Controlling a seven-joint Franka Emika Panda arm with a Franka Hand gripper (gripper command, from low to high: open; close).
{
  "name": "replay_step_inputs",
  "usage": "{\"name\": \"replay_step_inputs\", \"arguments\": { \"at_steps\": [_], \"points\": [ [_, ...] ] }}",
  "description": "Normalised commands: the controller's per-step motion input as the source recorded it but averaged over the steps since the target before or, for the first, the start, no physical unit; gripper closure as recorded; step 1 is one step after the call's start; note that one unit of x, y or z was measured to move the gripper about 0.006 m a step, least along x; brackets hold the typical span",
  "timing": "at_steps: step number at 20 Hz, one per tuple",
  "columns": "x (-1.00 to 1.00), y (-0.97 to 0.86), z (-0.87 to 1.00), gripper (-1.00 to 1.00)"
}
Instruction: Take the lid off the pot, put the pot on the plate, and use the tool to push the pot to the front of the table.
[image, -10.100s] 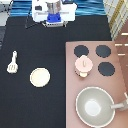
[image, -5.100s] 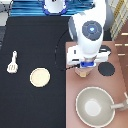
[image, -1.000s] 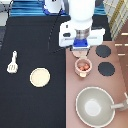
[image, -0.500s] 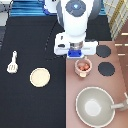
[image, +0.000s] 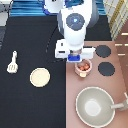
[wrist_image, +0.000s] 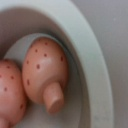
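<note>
The pot (image: 84, 67) stands uncovered on the stove's left edge, and its inside shows reddish. My gripper (image: 75, 56) hangs just above the pot, slightly toward the exterior view's top left of it. Up close in the wrist view, the pot's pale rim (wrist_image: 90, 45) curves around pink, red-dotted pieces (wrist_image: 47, 65) lying inside. The lid shows in neither view. At the exterior view's left, the cream plate (image: 40, 77) lies flat on the black table (image: 30, 30). Further left lies the white slotted tool (image: 13, 62).
The pinkish-brown stove top (image: 115, 85) fills the exterior view's right, with two black burners (image: 103, 51) visible beside the pot. A large grey pan (image: 95, 106) with a long handle sits below the pot, toward the exterior view's bottom.
Ten seconds ago the lid sat on the pot; the pot now stands uncovered. Over the last second my gripper has slid toward the exterior view's bottom, closer to the pot. The pot has not moved.
</note>
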Motion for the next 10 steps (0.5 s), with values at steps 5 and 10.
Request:
{"name": "replay_step_inputs", "arguments": {
  "at_steps": [5,10],
  "points": [
    [0.50,0.00,-0.19,-1.00],
    [0.36,0.00,-0.05,1.00]
  ]
}}
